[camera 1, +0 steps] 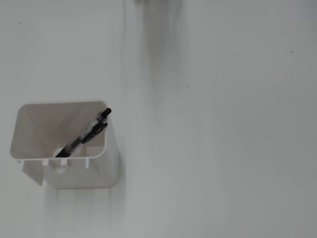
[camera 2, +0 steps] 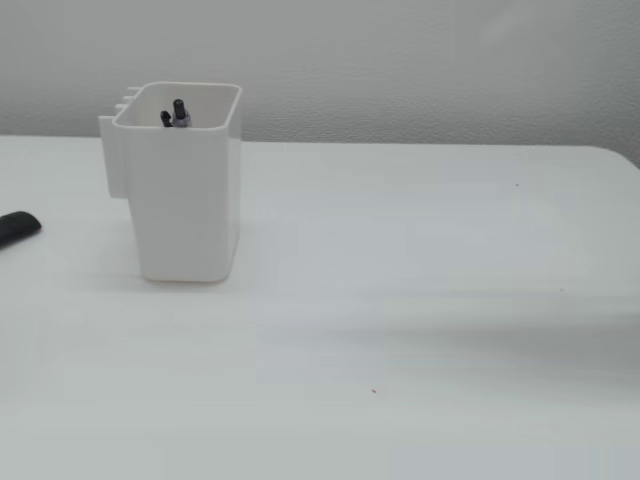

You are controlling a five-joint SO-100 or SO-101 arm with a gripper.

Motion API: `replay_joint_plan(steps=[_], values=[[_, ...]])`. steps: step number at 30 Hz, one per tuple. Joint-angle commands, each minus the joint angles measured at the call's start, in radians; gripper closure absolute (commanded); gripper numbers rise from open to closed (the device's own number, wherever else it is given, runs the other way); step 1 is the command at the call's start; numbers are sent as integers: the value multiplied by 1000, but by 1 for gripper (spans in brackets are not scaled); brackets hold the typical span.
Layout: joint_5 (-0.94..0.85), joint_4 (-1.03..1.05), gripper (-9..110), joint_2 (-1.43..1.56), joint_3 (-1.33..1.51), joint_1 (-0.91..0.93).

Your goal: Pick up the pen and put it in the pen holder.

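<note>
The black pen (camera 1: pixel 84 134) stands tilted inside the white pen holder (camera 1: pixel 84 174). Its tip rests at the bottom and its clip end leans against the holder's upper right rim in the fixed view from above. In the fixed side view only the pen's top (camera 2: pixel 178 111) pokes up to about the rim of the holder (camera 2: pixel 190 200). The holder stands upright on the white table. The gripper is not seen in either fixed view. Only a faint dark shadow falls on the table at the top of the view from above.
A small dark rounded object (camera 2: pixel 15 228) lies at the left edge of the side view, left of the holder; I cannot tell what it is. The white table (camera 2: pixel 420 300) stretches to the right, with a grey wall behind.
</note>
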Motion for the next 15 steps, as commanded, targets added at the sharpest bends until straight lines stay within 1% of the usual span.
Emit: replay_joint_plan(steps=[1, 5, 8, 12, 15], values=[[-8, -107, 87, 209, 333, 3], [-9, -238, 87, 454, 655, 3], [-9, -276, 87, 634, 842, 3], [-8, -268, 87, 834, 997, 5], [-6, -267, 87, 830, 1055, 3]])
